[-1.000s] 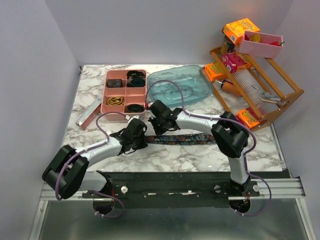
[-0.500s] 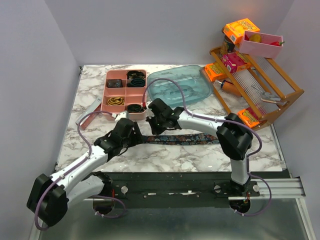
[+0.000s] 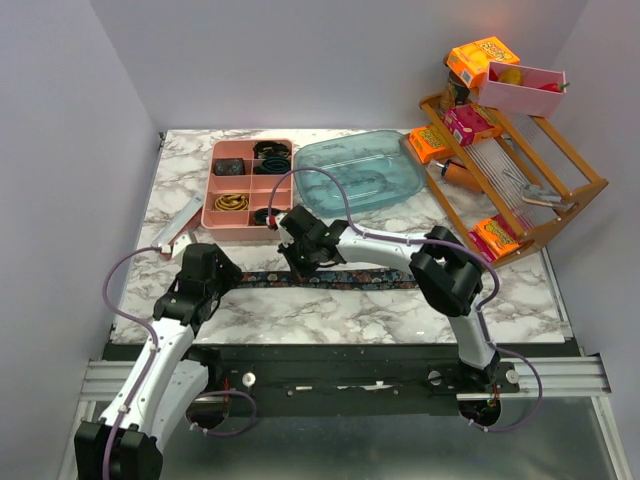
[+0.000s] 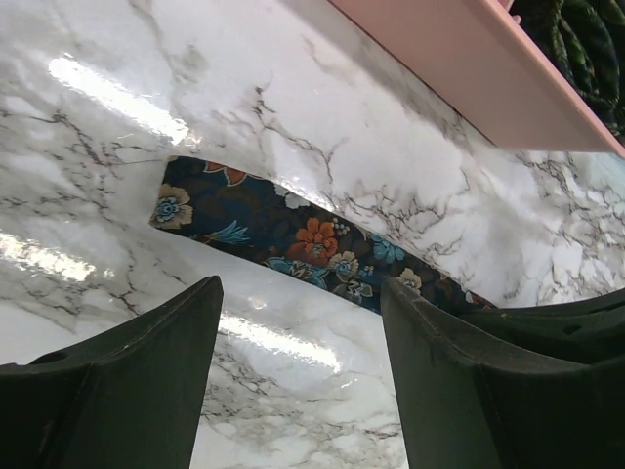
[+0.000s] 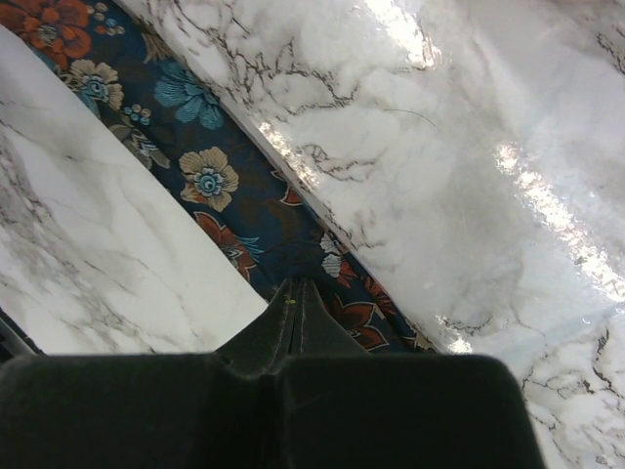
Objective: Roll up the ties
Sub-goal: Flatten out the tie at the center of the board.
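Tie (image 3: 340, 279) of dark cloth with orange, red and pale-blue flowers lies flat and stretched out on the marble table (image 3: 330, 315), crossing in front of both arms.

The left claw (image 4: 300, 288) has its two fingers spread wide with nothing between them. The tie's left end rests on the table just ahead of the fingertips, slanting across the gap and not touched by either one. Beyond that end, up and to the right of this claw, runs the wall of a pink tray (image 3: 232, 226).

The right claw (image 5: 293, 290) has its fingers pressed together, and their joined tips sit down on the printed face of the tie, part way along the strip. Whether any cloth is nipped between them cannot be told. A short bare stretch of tie lies between the two claws; on the right claw's other side the tie runs on beneath that arm.

Just past the right claw the tray's compartments hold coiled rolls, dark ones (image 3: 271, 152) and a yellowish one (image 3: 230, 202). A clear blue tub (image 3: 390, 175) lies beyond the right claw to its right, and a wooden rack (image 3: 575, 180) stands well off to the right.
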Robot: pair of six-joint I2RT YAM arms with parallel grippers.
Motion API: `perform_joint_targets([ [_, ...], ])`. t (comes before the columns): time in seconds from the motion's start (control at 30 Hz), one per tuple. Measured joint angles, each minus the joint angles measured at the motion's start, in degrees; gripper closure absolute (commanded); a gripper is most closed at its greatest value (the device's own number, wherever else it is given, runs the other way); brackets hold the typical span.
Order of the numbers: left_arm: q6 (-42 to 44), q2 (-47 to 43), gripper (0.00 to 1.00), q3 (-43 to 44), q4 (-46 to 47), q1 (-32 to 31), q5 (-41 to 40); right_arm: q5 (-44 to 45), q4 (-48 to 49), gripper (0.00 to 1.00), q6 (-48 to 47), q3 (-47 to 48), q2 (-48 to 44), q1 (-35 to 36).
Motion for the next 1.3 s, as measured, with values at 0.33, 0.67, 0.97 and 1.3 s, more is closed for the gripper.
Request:
perform_joint_targets([
  [0.33, -2.5, -0.4, 0.29, -4.5, 0.7, 6.8, -3.1, 1.8, -0.7, 0.99, 1.0, 0.0, 0.9, 0.1],
  [0.67, -2.2, 4.1, 0.33, -7.4, 6.4, 12.1, -2.8, 1.6, -1.2, 0.99, 1.4, 0.0, 0.9, 0.1],
  [0.97, -1.9, 6.9, 0.38, -9.0, 13.7, 13.1, 0.7, 0.7, -2.1, 0.99, 1.0, 0.0, 0.9, 0.1],
  [1.3, -1.5, 11.7, 0.61, -9.0, 19.3, 13.1, 3.4, 0.7, -4.7, 0.99, 0.8, 1.9, 0.9, 0.1],
])
